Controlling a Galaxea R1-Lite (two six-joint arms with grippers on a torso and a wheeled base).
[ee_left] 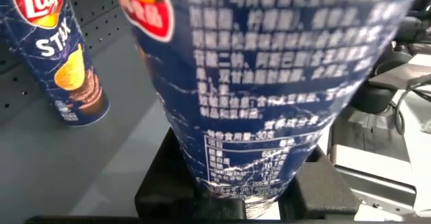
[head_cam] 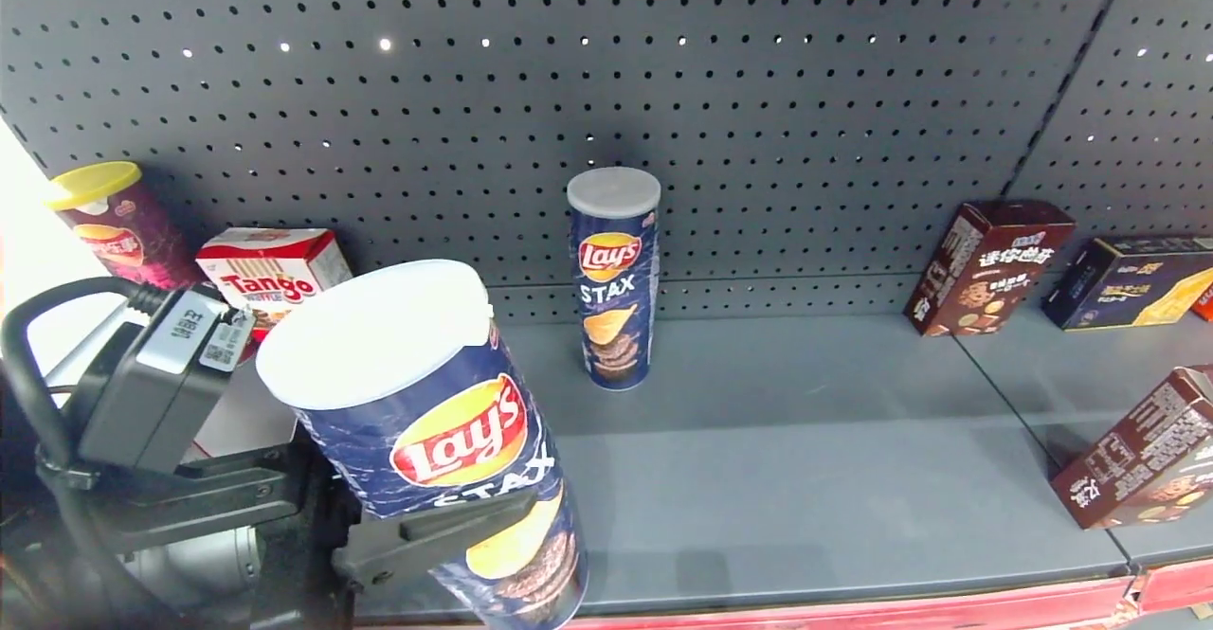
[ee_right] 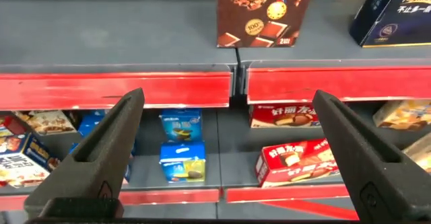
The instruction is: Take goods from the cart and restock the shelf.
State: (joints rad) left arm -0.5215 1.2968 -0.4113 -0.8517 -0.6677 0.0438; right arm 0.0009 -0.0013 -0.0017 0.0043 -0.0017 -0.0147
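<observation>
Left gripper [head_cam: 426, 509]: closed around the lower body of a dark blue chip can [head_cam: 417, 403], one finger [head_cam: 445, 531] lying across its front. The can sits in the lower left of the head frame, tilted, with its white lid toward the upper left and its base over the front edge of the grey shelf [head_cam: 805, 478]. Whether the base touches the shelf cannot be told. In the left wrist view the same can [ee_left: 269, 83] stands between the fingers of the gripper [ee_left: 246, 200].

A second, matching can [head_cam: 614, 279] stands upright at frame centre, near the pegboard back [head_cam: 758, 90] and well apart from the held one.

Right gripper [ee_right: 232, 150]: spread wide and holding nothing, facing the red shelf edge [ee_right: 114, 89].

Also on the shelf are a red-and-white wafer box [head_cam: 275, 270] and a yellow-lidded can [head_cam: 114, 223] at left, and two brown boxes [head_cam: 986, 265] [head_cam: 1137, 450] at right.
</observation>
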